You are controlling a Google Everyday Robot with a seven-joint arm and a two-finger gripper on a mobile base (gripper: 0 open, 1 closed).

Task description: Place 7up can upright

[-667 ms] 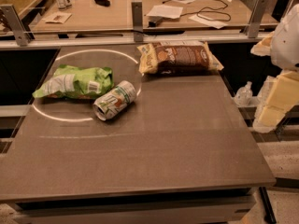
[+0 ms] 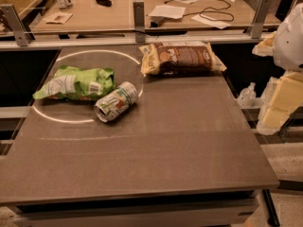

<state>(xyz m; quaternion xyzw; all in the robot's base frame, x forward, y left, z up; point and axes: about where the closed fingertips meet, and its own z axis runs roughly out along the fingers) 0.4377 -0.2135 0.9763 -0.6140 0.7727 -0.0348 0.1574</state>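
Observation:
The 7up can point(image 2: 116, 101) lies on its side on the grey table point(image 2: 180, 145), left of centre, its silver end facing the front left. It touches the lower right edge of a green-and-white chip bag point(image 2: 75, 83). My arm point(image 2: 286, 86), with white and cream links, is at the right edge of the view, beyond the table's right side. My gripper point(image 2: 247, 96) shows as the large white and cream shape at the view's right edge, far to the right of the can and holding nothing that I can see.
A brown-and-cream snack bag point(image 2: 180, 58) lies at the table's back edge. A white ring point(image 2: 71, 119) is marked on the tabletop around the green bag and can. A metal rail point(image 2: 137, 37) and a desk with papers and cables stand behind.

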